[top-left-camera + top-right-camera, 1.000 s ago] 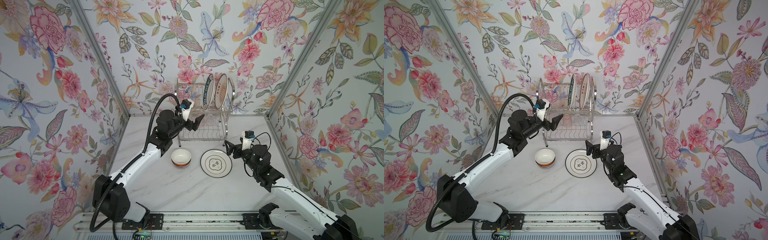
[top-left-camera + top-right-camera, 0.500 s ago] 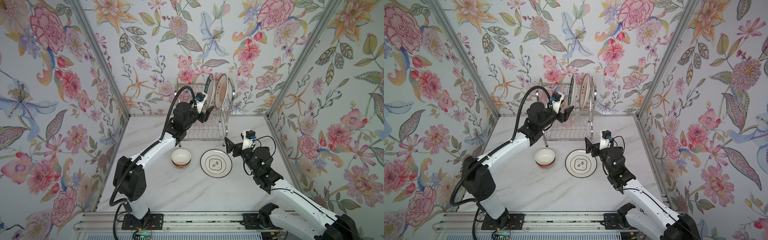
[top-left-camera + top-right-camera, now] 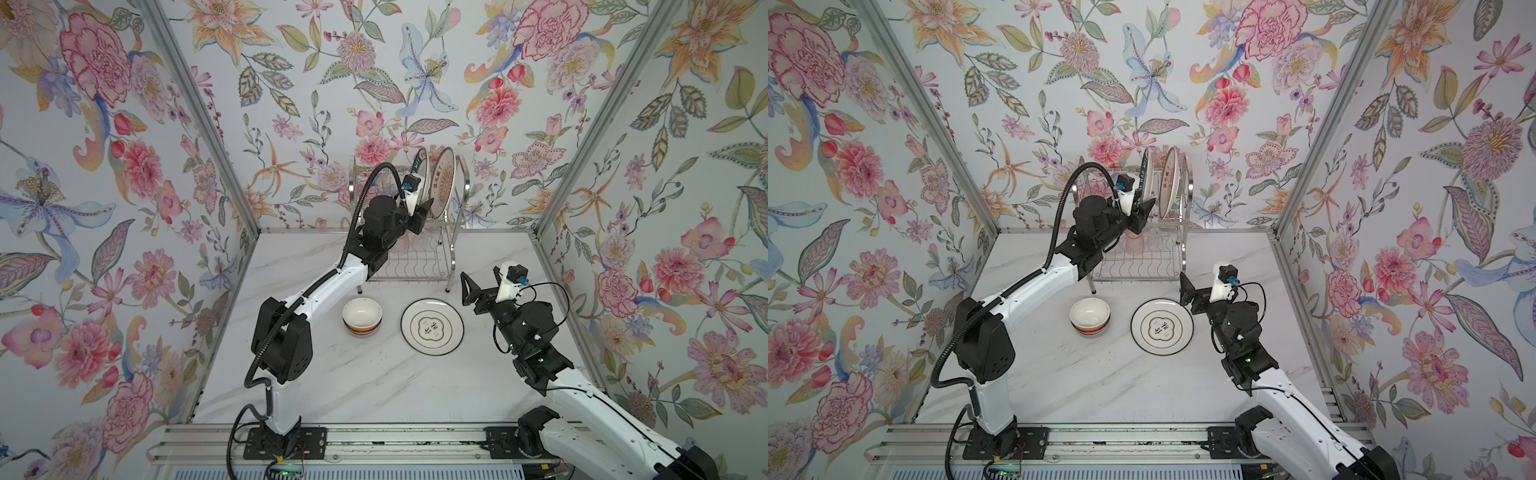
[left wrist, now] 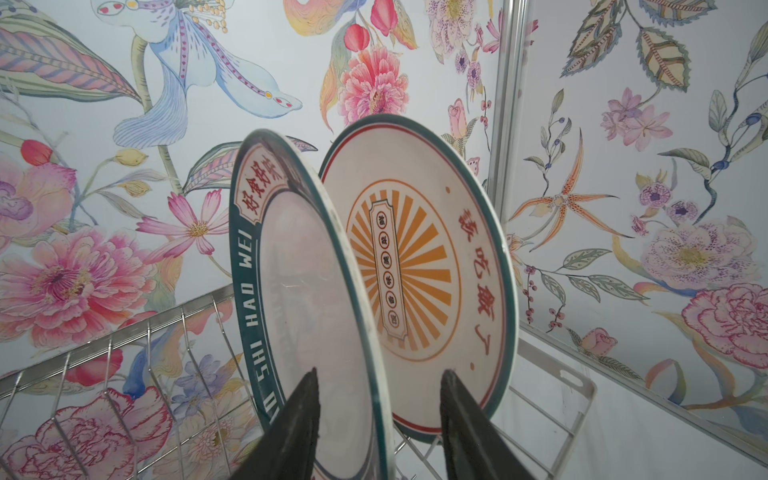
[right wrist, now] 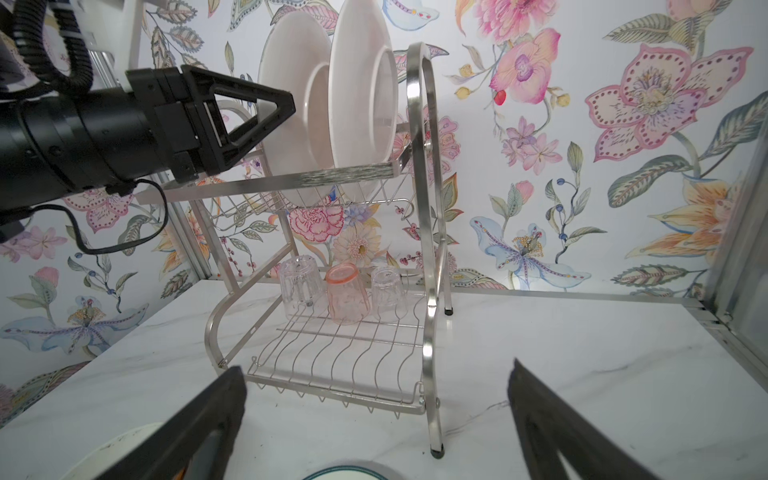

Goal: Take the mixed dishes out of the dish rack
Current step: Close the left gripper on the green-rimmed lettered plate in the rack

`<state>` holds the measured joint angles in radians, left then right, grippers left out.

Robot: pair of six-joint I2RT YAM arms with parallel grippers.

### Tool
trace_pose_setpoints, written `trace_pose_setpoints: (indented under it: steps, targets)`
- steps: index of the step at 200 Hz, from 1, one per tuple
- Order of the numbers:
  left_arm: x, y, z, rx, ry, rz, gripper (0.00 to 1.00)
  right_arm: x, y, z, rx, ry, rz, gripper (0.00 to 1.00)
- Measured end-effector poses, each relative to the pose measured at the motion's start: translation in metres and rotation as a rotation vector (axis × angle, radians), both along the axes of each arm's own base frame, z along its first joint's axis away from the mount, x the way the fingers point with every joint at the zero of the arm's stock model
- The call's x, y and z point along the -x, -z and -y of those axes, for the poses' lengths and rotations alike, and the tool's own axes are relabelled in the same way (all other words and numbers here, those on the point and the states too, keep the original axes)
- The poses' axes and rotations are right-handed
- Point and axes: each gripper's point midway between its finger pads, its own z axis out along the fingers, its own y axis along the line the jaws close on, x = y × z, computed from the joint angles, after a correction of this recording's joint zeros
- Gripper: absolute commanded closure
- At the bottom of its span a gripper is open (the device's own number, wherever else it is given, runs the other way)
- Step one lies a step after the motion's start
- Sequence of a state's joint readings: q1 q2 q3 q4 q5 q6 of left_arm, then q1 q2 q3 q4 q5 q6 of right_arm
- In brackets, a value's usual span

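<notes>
table (image 3: pixel 332 386): bowl (image 3: pixel 362 318), white plate (image 3: pixel 432 326) already out. right end effector (image 3: pixel 469 291) spread wide, empty, beside white plate. rack (image 5: pixel 428 208) lower shelf: three glasses (image 5: pixel 347 293) (one pink). upper shelf: lettered plate (image 4: pixel 291 270), sunburst plate (image 4: pixel 415 270), both on edge. left end effector (image 4: pixel 379 374) straddles lettered plate's rim, part-spread, not yet pinching. next, likely: pinch rim, lift clear of slots.

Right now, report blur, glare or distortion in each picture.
Left wrist view: the left gripper is dark and soft-edged; a pale sheen washes the teal-rimmed plate. Right wrist view: the right gripper is blurred in the foreground; the top rail of the rack shows streaky glare. In both top views: sharp, evenly lit, soft shadows on the table.
</notes>
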<state>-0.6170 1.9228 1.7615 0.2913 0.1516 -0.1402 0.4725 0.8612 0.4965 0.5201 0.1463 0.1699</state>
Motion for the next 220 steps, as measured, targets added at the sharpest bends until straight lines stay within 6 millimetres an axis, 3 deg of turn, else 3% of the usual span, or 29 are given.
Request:
trace_pose_setpoints:
  steps: [86,149,220]
  targets:
    - [-0.007,0.011,0.001,0.027,-0.031,-0.035,0.67,0.001,0.000,0.000,-0.033,-0.028,-0.008,0.01]
    - [-0.009,0.004,0.000,0.067,-0.044,-0.017,0.76,0.000,0.005,0.003,-0.038,-0.028,-0.019,0.01]
    - [-0.008,0.011,0.002,0.080,-0.059,-0.005,0.78,-0.001,0.003,0.004,-0.048,-0.035,-0.017,0.01]
